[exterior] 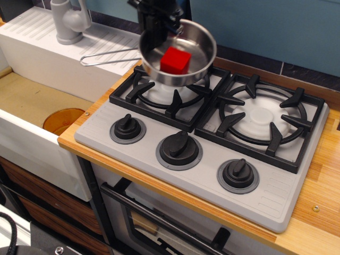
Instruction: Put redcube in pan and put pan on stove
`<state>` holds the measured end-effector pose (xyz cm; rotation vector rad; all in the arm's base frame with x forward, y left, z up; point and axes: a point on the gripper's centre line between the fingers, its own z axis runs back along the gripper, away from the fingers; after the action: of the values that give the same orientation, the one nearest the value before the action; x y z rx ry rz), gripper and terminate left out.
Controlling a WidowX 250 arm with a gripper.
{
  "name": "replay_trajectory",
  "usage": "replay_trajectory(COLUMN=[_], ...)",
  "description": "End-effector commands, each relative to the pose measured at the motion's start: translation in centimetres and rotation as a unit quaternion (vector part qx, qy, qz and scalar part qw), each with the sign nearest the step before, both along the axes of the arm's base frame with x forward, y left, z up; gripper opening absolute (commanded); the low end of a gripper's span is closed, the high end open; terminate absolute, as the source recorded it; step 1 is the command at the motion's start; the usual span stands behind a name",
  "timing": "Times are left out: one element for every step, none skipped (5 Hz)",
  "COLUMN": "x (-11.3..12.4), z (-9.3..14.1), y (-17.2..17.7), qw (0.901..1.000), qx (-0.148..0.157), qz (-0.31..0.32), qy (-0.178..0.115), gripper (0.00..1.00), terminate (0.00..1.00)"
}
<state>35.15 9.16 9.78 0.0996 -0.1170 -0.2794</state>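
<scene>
One risk: claw [158,20], clamped on pan [178,53] rim at 10 o'clock; tilt spills redcube [176,60] before stove [202,175] contact.

Redcube [176,60] in pan [197,41] (above stove's [212,175] left burner [169,89])

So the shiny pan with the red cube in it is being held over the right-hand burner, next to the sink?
Not quite. In the observation.image view the pan, with the red cube inside, is held by the end effector over the left burner, the one nearest the sink.
</scene>
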Motion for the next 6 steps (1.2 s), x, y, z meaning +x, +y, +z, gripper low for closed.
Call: replay_trajectory(x=[1.1, 1.2, 1.2, 1.3, 1.6, 1.6], z=[1.1, 0.1, -0.9, -1.4, -1.1, -0.4], y=[2.6, 3.4, 3.6, 3.1, 2.7, 2.2], qw=[0.9994, 0.9993, 0.9990, 0.9989, 0.9989, 0.9991], qx=[0.010, 0.004, -0.003, -0.010, -0.015, -0.011], qz=[-0.016, -0.019, -0.023, -0.020, -0.021, -0.019], qy=[-0.030, -0.033, -0.039, -0.041, -0.039, -0.036], gripper=[0.00, 0.00, 0.00, 1.00, 1.00, 1.00], terminate=[0.00, 0.00, 0.00, 0.00, 0.00, 0.00])
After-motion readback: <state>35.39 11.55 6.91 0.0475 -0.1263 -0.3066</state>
